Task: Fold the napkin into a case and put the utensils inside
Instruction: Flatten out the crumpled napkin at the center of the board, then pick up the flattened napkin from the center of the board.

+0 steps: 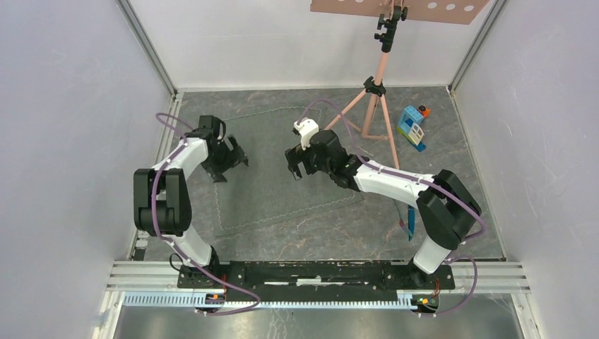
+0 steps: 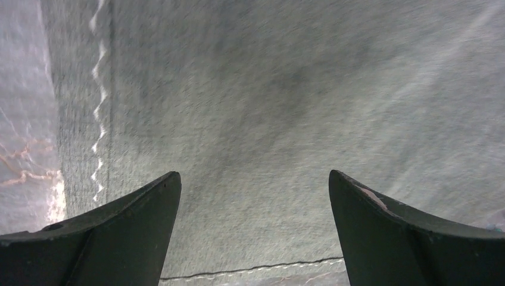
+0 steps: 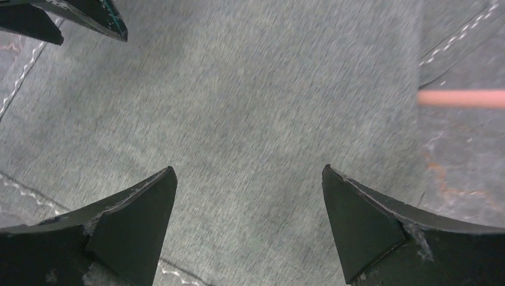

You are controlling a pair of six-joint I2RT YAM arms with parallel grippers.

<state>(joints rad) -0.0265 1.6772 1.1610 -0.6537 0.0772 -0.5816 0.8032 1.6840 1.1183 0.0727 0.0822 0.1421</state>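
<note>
The napkin [image 1: 282, 205] lies flat on the grey marbled floor, its pale stitched line marking the edges. My left gripper [image 1: 232, 169] hovers over the cloth's left part, and the left wrist view shows it [image 2: 253, 173] open, with only napkin [image 2: 268, 89] below. My right gripper [image 1: 297, 169] hangs above the middle of the cloth. In the right wrist view it [image 3: 249, 168] is open too, over bare napkin [image 3: 256, 89]. The teal utensils [image 1: 409, 224] lie on the floor to the right, partly hidden by the right arm's elbow.
A pink tripod [image 1: 378, 106] stands behind the napkin's right side; one leg [image 3: 461, 98] shows in the right wrist view. A blue-and-white toy block house [image 1: 412, 127] sits at the back right. White walls enclose the floor, and a metal rail [image 1: 318, 272] carries the arm bases.
</note>
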